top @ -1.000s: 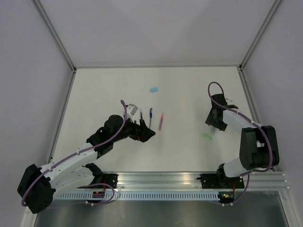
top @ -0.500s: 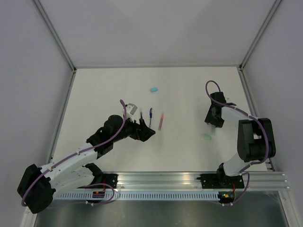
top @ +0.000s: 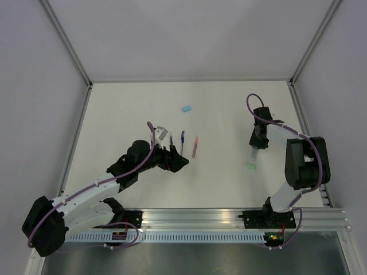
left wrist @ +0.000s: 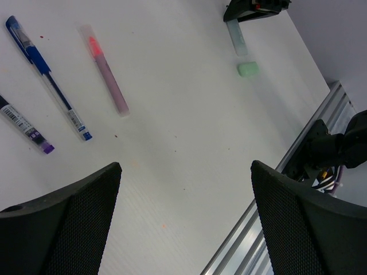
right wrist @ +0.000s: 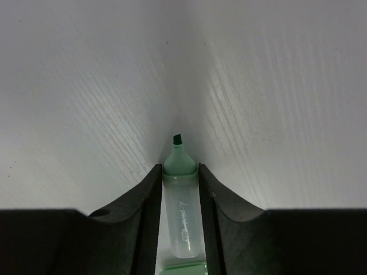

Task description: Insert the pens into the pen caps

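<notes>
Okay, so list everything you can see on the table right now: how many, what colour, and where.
black pen: one, black with a purple tip, mid-table
blue pen: one, dark blue, beside the black pen
pink pen: one, pink, on the blue pen's other side
green marker: one, pale green, uncapped, between the right gripper's fingers
green cap: one, pale green, on the table close to the green marker
light blue cap: one, light blue, alone, farther back
table: one, white
left gripper: one, black, open, above the table near the three pens
right gripper: one, black, shut on the green marker
</notes>
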Robot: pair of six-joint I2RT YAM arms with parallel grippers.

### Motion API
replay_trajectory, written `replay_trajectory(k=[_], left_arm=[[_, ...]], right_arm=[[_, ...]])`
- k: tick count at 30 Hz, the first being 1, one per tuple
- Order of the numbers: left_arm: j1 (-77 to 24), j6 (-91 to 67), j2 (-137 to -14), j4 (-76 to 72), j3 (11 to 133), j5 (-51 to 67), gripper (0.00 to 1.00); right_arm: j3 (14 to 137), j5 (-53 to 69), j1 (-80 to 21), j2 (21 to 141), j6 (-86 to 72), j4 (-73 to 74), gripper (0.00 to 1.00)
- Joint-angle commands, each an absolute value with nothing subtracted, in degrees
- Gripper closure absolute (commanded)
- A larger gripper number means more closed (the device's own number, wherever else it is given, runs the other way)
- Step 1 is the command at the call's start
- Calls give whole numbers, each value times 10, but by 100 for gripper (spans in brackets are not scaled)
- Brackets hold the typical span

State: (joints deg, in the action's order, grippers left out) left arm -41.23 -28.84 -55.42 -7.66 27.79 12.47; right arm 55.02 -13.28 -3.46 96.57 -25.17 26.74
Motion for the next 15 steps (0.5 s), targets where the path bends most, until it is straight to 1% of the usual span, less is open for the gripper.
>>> replay_trajectory(k=[1,9,15], left_arm=[[-413,-277,-568,-111,278,138,4],[-412,-275,-575,-110,281,152,4],[-413,-272,-555,-103,279,144,3]], right_arm=[[532,-116,-32,991,-237,279,62],[531,-109,-32,984,-261,309,55],[542,-109,-32,986,-248,332,55]])
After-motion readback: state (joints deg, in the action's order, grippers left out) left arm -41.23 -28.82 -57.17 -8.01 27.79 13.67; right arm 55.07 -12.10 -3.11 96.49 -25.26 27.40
